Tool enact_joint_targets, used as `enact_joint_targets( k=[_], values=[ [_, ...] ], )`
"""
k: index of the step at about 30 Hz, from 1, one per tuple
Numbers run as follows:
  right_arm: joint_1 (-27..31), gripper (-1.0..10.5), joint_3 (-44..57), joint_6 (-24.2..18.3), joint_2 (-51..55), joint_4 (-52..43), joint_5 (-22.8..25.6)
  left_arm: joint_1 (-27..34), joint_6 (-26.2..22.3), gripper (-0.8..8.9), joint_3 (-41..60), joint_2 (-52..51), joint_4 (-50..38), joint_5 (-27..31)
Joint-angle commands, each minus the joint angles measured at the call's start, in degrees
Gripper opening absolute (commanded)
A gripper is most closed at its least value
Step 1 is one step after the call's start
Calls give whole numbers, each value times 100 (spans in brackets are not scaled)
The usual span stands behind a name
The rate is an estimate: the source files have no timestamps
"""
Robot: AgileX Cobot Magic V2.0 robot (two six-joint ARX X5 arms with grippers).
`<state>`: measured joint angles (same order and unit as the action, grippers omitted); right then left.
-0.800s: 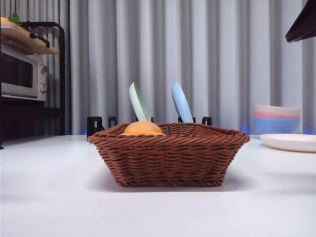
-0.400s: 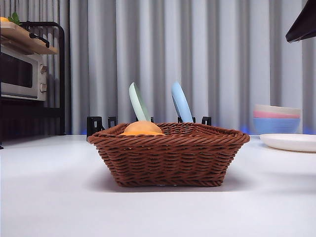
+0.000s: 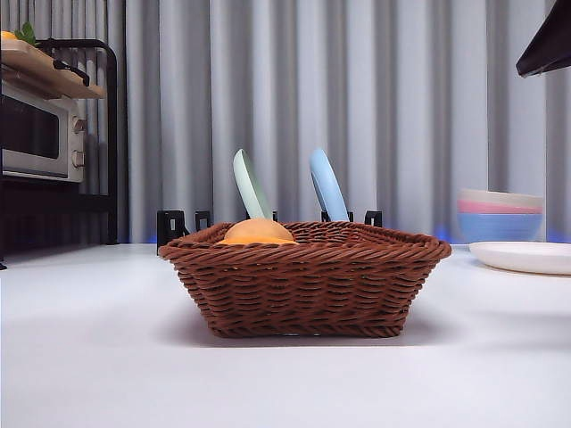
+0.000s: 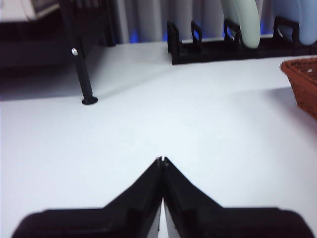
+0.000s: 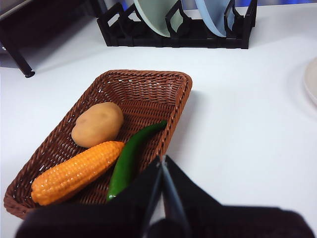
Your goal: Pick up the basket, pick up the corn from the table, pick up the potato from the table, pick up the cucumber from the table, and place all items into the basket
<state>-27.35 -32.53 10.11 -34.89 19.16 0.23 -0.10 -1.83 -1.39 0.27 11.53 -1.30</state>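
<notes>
The right gripper (image 5: 162, 159) hangs above the table with jaws pressed together, holding nothing, off to the right of the basket. Inside lie the potato (image 5: 97, 124), the corn (image 5: 74, 172) at its 6 o'clock, and the cucumber (image 5: 130, 157) at the corn's 3 o'clock. Bare table (image 5: 247, 124) lies open at the basket's 3 o'clock.

The left gripper (image 4: 162, 159) is likewise closed and empty over clear tabletop, the basket's corner well apart.

The front view hides the cucumber; only an orange mound (image 3: 257, 232) tops the rim.
</notes>
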Motion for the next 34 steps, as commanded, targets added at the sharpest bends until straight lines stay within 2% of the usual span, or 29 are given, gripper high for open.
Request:
enact_joint_targets(
  k=[1, 21, 25, 29, 31, 34],
  values=[
    [-4, 1, 22, 50, 4, -42, 15, 20, 52, -3, 68, -17, 39, -39],
    [-4, 1, 22, 50, 4, -44, 17, 20, 52, -3, 68, -15, 24, -28],
    [-4, 1, 22, -170, 7, -46, 507, 20, 52, -3, 68, -15, 24, -28],
    [212, 1, 57, -898, 435, 188, 861, 20, 52, -3, 68, -15, 20, -31],
    [463, 1, 149, -1097, 713, 164, 809, 20, 52, -3, 68, -15, 20, -28],
    [1038, 1, 472, -1329, 1246, 28, 293, 20, 52, -3, 68, -15, 20, -28]
  ],
)
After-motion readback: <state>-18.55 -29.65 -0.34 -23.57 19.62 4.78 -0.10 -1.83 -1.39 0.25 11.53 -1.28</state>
